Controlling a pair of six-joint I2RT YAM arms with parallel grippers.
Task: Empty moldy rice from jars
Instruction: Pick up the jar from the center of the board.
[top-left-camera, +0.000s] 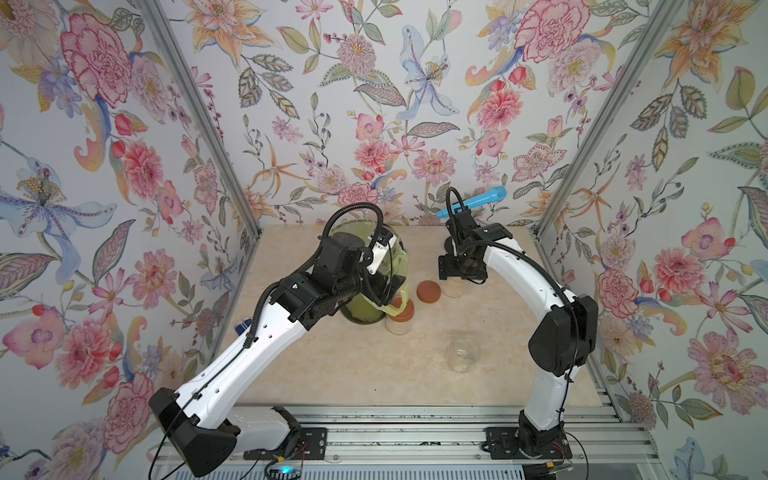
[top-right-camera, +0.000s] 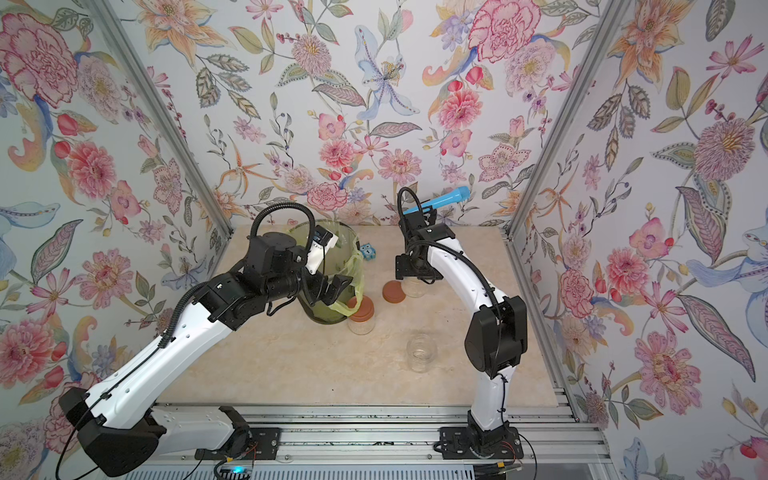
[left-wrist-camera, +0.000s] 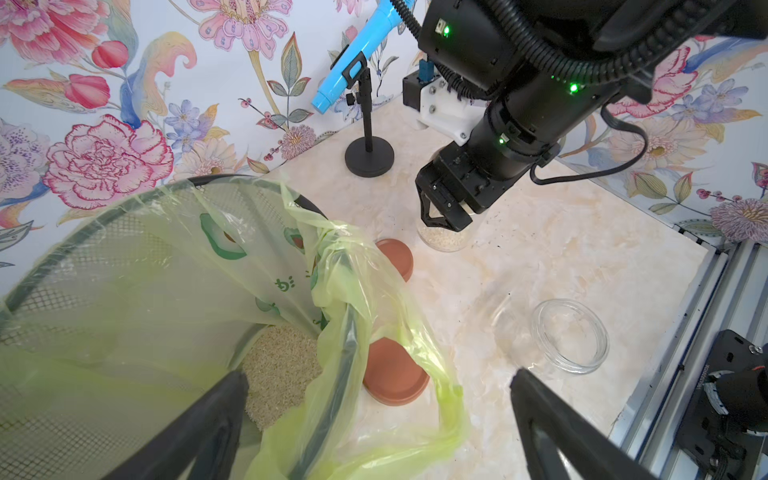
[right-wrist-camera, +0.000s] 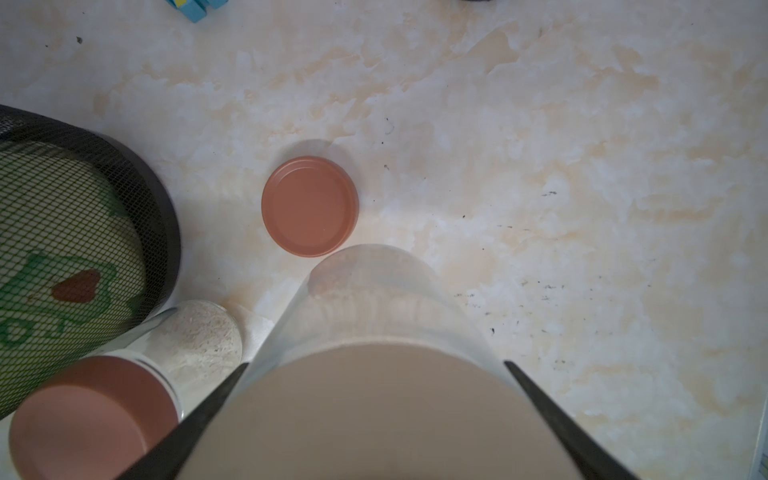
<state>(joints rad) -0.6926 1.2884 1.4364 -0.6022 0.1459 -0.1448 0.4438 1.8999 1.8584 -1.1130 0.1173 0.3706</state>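
One jar of three looks done: the empty jar (top-left-camera: 462, 353) stands open toward the front edge of the counter (top-left-camera: 353, 374), and moldy rice (left-wrist-camera: 282, 365) sits in the bin (right-wrist-camera: 160, 208). Two are left, capped, rice inside. My right gripper (right-wrist-camera: 375, 363) is clamped on the beige lid (right-wrist-camera: 374, 415) of the one nearer the back edge; my left gripper (left-wrist-camera: 378, 372) hangs open over the bin, the red-lidded jar (top-left-camera: 405, 320) just beside it.

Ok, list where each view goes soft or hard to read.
Right wrist view: the beige lid fills the foreground, out of focus; the loose reddish-brown lid is sharper. Left wrist view: its own fingers are blurred. In both top views the empty jar barely shows.
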